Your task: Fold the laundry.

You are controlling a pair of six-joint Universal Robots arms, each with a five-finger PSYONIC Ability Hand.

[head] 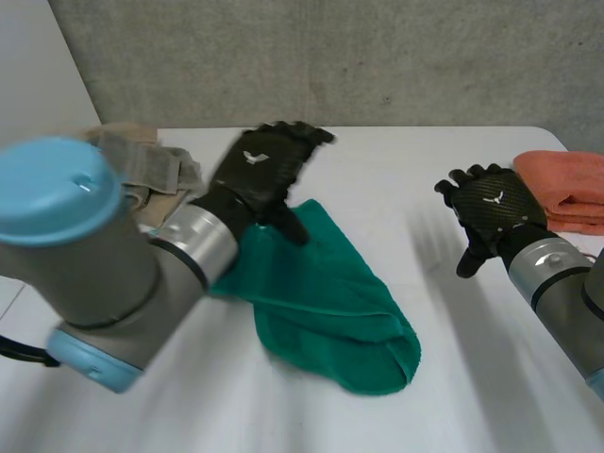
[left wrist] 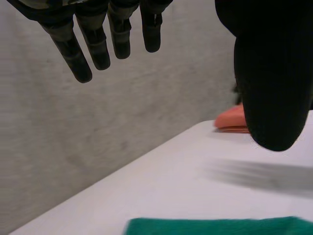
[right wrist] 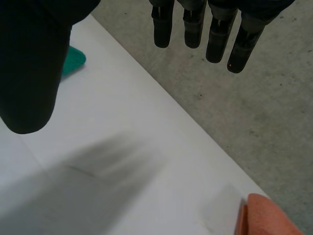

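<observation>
The left hand's fingers point(left wrist: 95, 49) hang straight and apart, holding nothing, the left hand point(head: 257, 170) above the far edge of the green cloth point(head: 330, 302), which lies rumpled mid-tabletop. The right hand's fingers point(right wrist: 193, 29) are likewise spread and empty, the right hand point(head: 493, 209) over bare white tabletop point(head: 406, 170) near a folded orange cloth point(head: 566, 184). A beige cloth pile point(head: 142, 160) sits at the far left corner, with a rough grey wall point(head: 377, 57) behind.
</observation>
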